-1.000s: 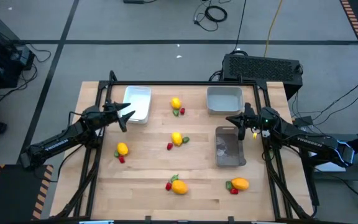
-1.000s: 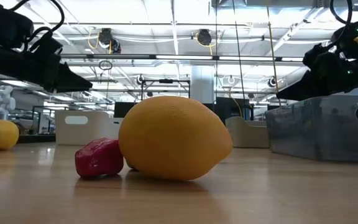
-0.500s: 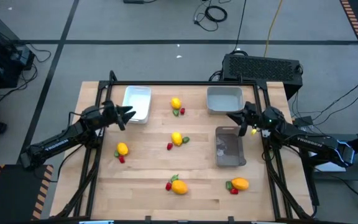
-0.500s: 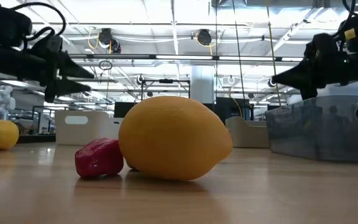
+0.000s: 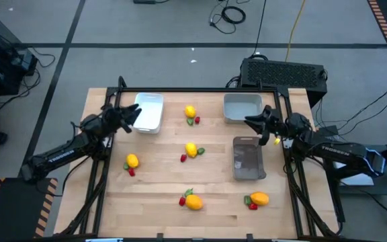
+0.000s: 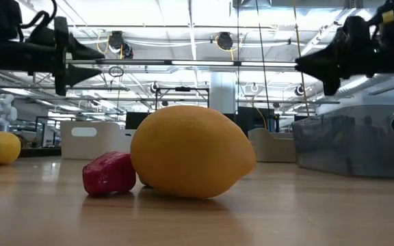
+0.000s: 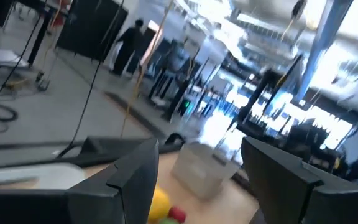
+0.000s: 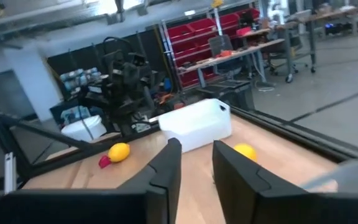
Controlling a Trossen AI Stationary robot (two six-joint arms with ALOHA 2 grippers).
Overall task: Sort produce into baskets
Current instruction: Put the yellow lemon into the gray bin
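Yellow lemons lie in five spots on the wooden table, each with small red or green pieces beside it: far middle (image 5: 190, 111), centre (image 5: 191, 150), left (image 5: 132, 160), near middle (image 5: 193, 201), near right (image 5: 259, 198). The white basket (image 5: 148, 111) is at the far left, the pale grey basket (image 5: 242, 107) at the far right, and the darker grey basket (image 5: 248, 158) at the right. My left gripper (image 5: 136, 113) is open and empty, level above the white basket's left edge. My right gripper (image 5: 249, 122) is open by a narrow gap and empty, between the two grey baskets.
The low view shows the near-middle lemon (image 6: 190, 150) and a red piece (image 6: 109, 173) close up, with both grippers (image 6: 101, 56) (image 6: 299, 65) well above the table. A black frame (image 5: 200, 89) runs along the table's far edge and sides.
Both grippers have risen and tipped from slanting down to about level. My left gripper has drawn back a little toward the table's far left corner. My right gripper has moved a little toward the far edge. No produce has moved.
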